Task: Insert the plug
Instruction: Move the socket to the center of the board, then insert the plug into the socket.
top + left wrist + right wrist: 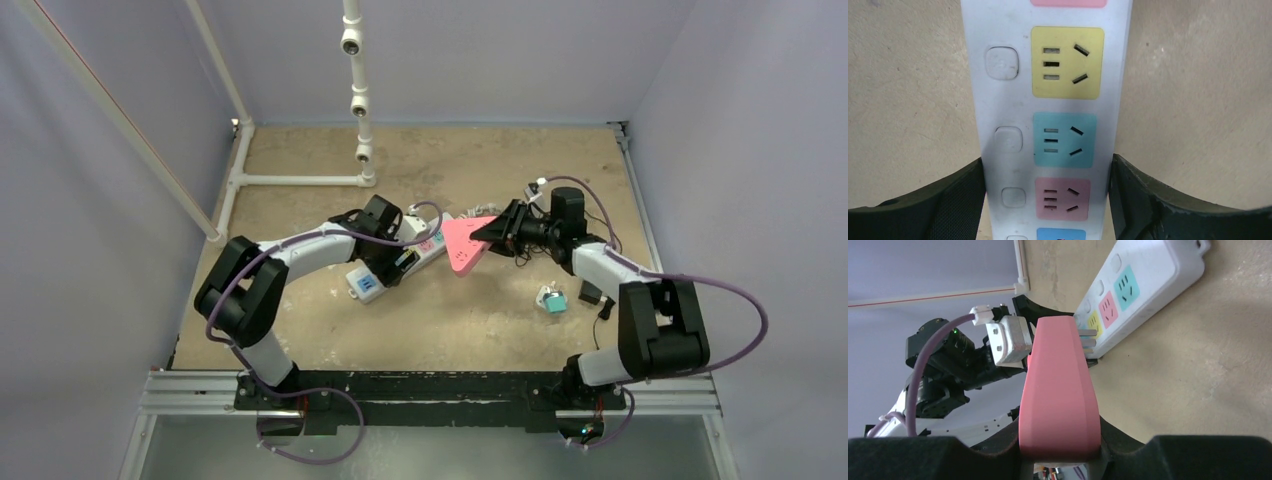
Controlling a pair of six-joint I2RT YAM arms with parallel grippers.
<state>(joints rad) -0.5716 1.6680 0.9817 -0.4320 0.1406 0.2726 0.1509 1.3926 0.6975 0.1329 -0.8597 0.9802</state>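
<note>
A white power strip (pixel 432 243) with coloured sockets lies at an angle mid-table. In the left wrist view the power strip (pixel 998 100) runs lengthwise between my left gripper's (pixel 1046 170) fingers, which press on both of its long edges at the pink socket (pixel 1063 198). Yellow and teal sockets lie beyond. My right gripper (pixel 497 232) is shut on a pink wedge-shaped plug (pixel 462 248). In the right wrist view the plug (pixel 1060 390) fills the right gripper (pixel 1059 437), and its metal prongs (pixel 1089 340) point at the strip (pixel 1148 285) near the yellow socket, just short of it.
A small teal-and-white object (pixel 552 299) and a black item (pixel 590 293) lie on the table by the right arm. A white pipe frame (pixel 300 181) stands at the back left with an upright pipe (pixel 358 100). The left arm (pixel 948 365) shows behind the plug.
</note>
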